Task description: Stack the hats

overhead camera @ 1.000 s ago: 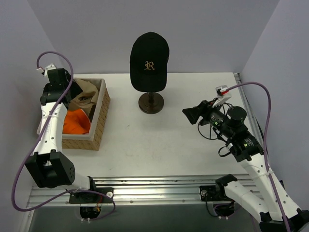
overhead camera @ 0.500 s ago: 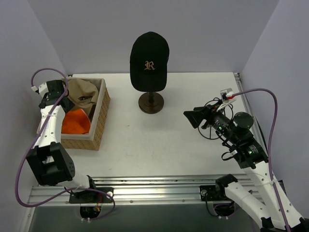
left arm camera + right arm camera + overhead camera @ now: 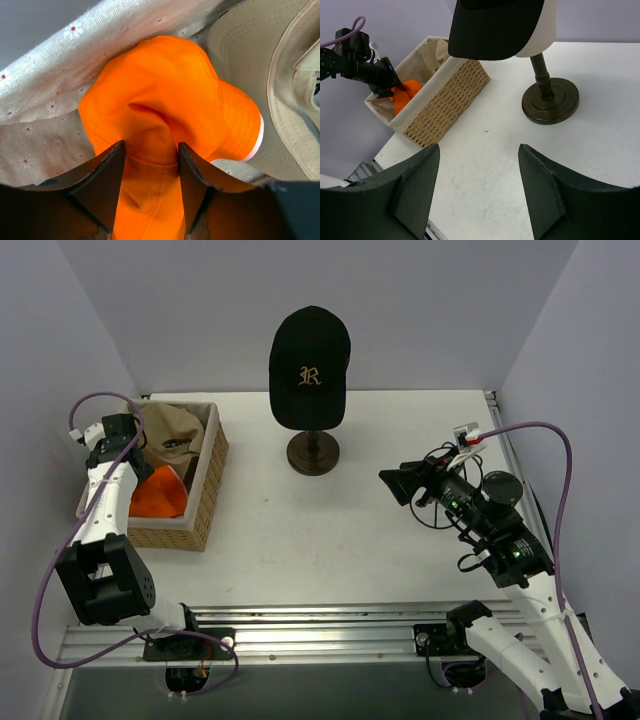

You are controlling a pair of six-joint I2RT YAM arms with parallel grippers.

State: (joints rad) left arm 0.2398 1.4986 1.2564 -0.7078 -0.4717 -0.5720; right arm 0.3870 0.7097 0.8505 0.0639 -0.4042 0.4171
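My left tool point(image 3: 151, 148) is down in the basket point(image 3: 205, 490) at 9 o'clock on the table point(image 3: 330, 530). Its jaws stand apart on either side of a raised fold in the crown of the orange hat point(image 3: 165, 85). I cannot tell whether they are gripping the cloth yet or only flanking it.

The orange hat lies against the flowered liner point(image 3: 45, 100), and the tan cap point(image 3: 250, 60) touches it at 2 o'clock. To do this step well I want a deep bite on that fold, taking both layers of cloth and none of the liner. Then I should lift straight up, so the brim slides clear of the tan cap without dragging it along.

My right tool point(image 3: 479, 148) hangs at 3 o'clock over bare table, jaws apart and holding nothing. I judge it is ready to steady the stand point(image 3: 313, 453).

Far off at 12 o'clock, the black cap point(image 3: 310, 360) sits on the head form point(image 3: 542, 35). I take that to be where the orange hat goes, lowered level and centred over the crown.
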